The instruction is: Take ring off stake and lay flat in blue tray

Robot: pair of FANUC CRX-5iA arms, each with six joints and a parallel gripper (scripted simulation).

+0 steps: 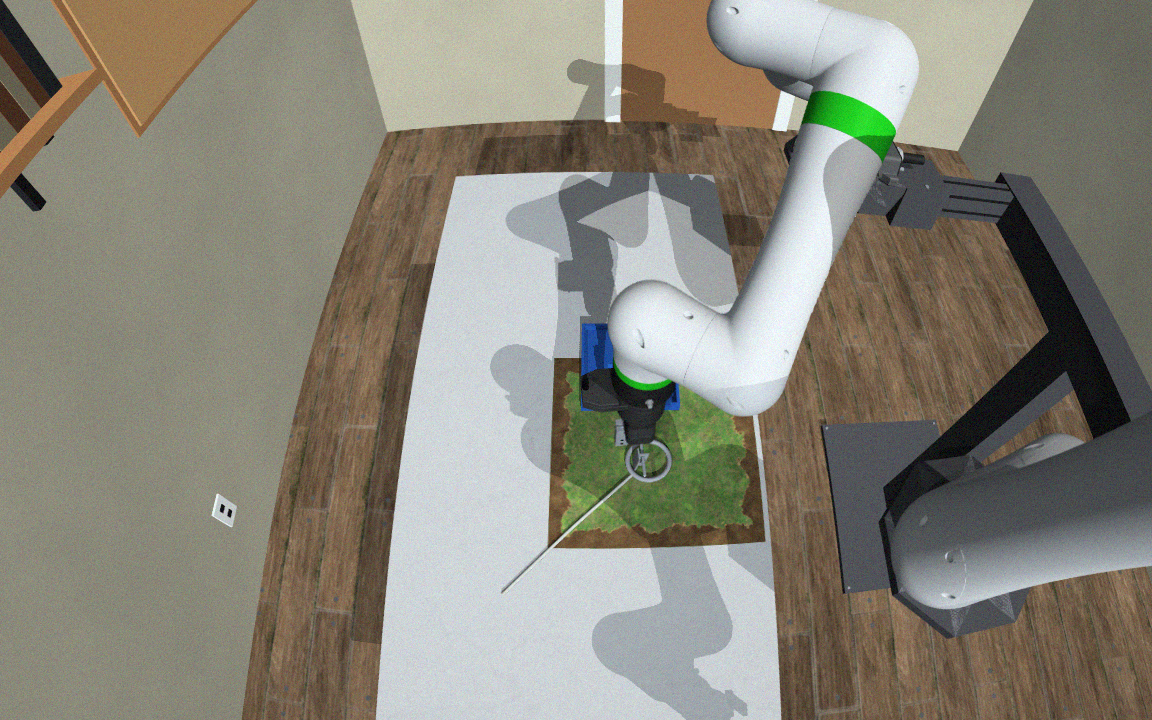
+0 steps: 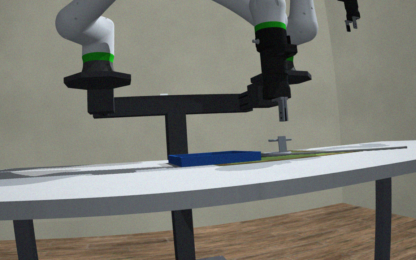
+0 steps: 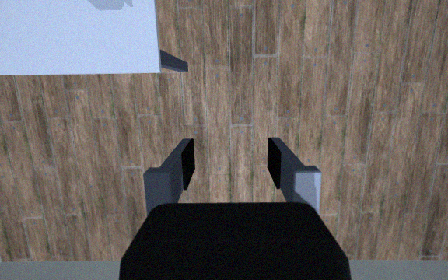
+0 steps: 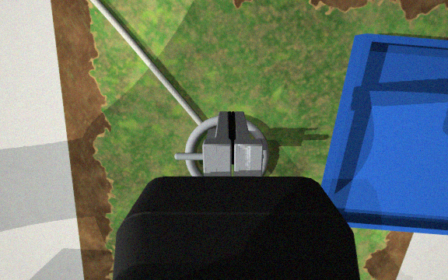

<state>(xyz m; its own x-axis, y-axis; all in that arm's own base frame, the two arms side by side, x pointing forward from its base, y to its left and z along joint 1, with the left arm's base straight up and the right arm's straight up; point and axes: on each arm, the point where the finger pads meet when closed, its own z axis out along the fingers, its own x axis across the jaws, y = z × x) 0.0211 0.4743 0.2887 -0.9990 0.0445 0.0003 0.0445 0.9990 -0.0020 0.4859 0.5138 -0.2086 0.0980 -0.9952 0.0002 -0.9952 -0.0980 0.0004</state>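
The grey ring [image 1: 669, 460] [image 2: 269, 154] [image 4: 191, 140] lies flat on the grass-patterned mat, around the foot of the upright grey stake [image 2: 281, 144]. The stake has a thin crossbar near its top, which also shows in the right wrist view [image 4: 185, 156]. My right gripper [image 2: 283, 119] [image 4: 231, 127] is shut and empty, a little above the stake; it hides part of the ring in the right wrist view. The blue tray [image 2: 216, 159] [image 4: 360, 58] stands beside the ring, with no ring in the parts I see. My left gripper [image 3: 230, 153] [image 2: 351, 28] is open and empty, high over the room floor.
A thin pale rod [image 1: 567, 533] [image 2: 364, 149] [image 4: 146, 60] runs straight from the ring across the mat [image 1: 567, 540] onto the white table [image 1: 473, 501]. The right arm hides part of the tray in the top view. The table's corner shows at the upper left of the left wrist view.
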